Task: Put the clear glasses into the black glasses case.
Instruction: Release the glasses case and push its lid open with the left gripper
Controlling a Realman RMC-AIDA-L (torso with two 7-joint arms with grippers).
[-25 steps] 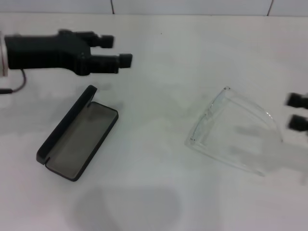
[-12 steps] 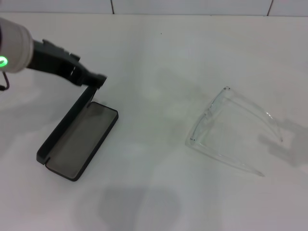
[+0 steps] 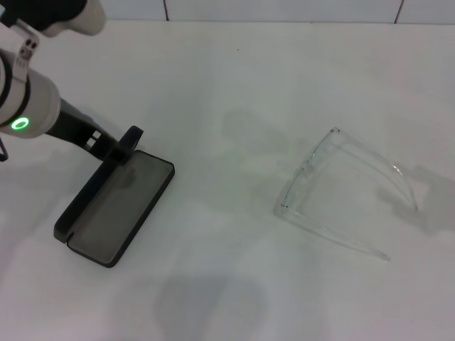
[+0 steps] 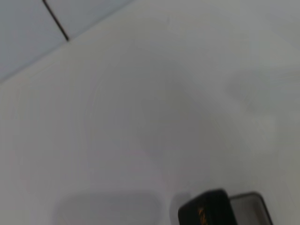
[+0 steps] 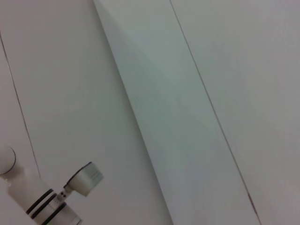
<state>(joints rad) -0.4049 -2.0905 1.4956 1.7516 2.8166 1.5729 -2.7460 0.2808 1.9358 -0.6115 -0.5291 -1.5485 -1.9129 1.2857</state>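
The black glasses case (image 3: 117, 207) lies open on the left of the white table, its pale grey lining showing and its lid (image 3: 96, 181) standing up along the left side. My left gripper (image 3: 106, 144) is down at the far end of that lid, close to its top corner. Touch between them cannot be made out. The left wrist view shows the lid's end with orange lettering (image 4: 206, 213). The clear glasses (image 3: 341, 192) rest on the table to the right, arms spread and pointing right. My right gripper is out of view.
The white table (image 3: 234, 284) runs back to a tiled wall (image 3: 284, 8). My left arm's white wrist with a green light (image 3: 20, 124) hangs over the table's far left. The right wrist view shows only wall panels and a white arm segment (image 5: 37, 199).
My left arm has swung from level above the case down to the lid's far end. The right gripper, at the right edge a second ago, has left the view. Case and glasses have not moved.
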